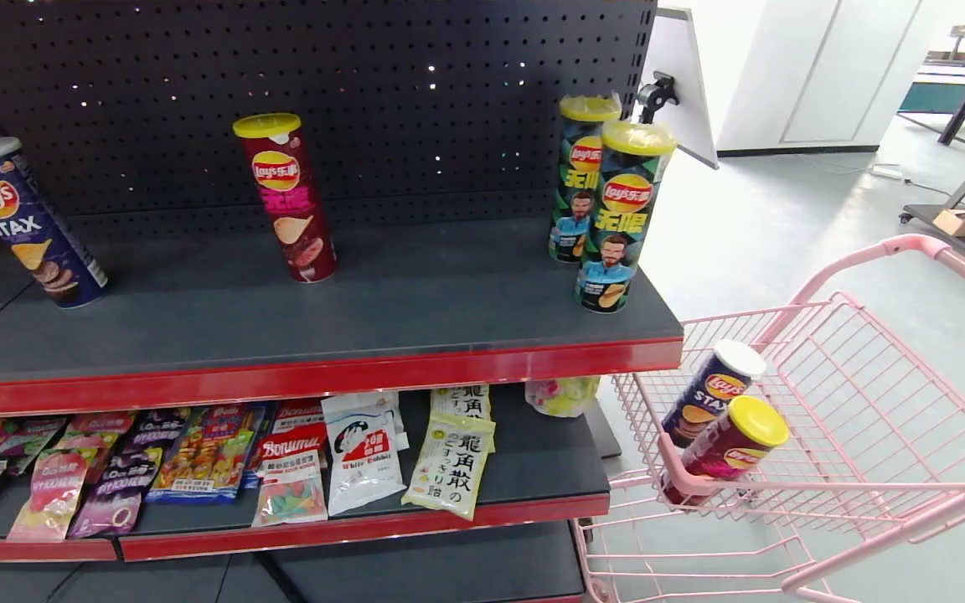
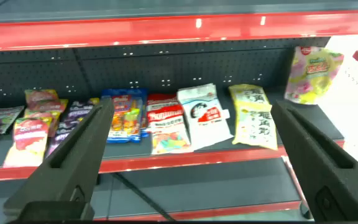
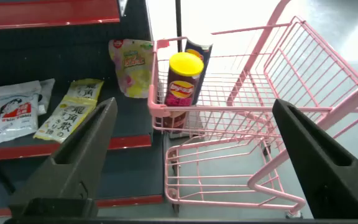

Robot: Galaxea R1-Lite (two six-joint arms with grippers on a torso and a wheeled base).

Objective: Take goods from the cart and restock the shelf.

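Note:
The pink cart (image 1: 910, 244) stands to the right of the shelf (image 1: 415, 293). Two chip cans lean in its front corner: a maroon can with a yellow lid (image 1: 734, 448) and a dark purple can with a white lid (image 1: 713, 400). My right gripper (image 3: 194, 162) is open and empty, facing the cart (image 3: 216, 129) from a distance, with the maroon can (image 3: 182, 84) straight ahead and the purple can (image 3: 197, 53) behind it. My left gripper (image 2: 191, 165) is open and empty too, facing the lower shelf's snack bags (image 2: 197, 118).
On the top shelf stand a purple can (image 1: 26, 222) at the left, a maroon can (image 1: 286, 197) in the middle and two green cans (image 1: 621, 218) at the right end. Bare shelf lies between them. Snack bags (image 1: 198, 456) fill the lower shelf.

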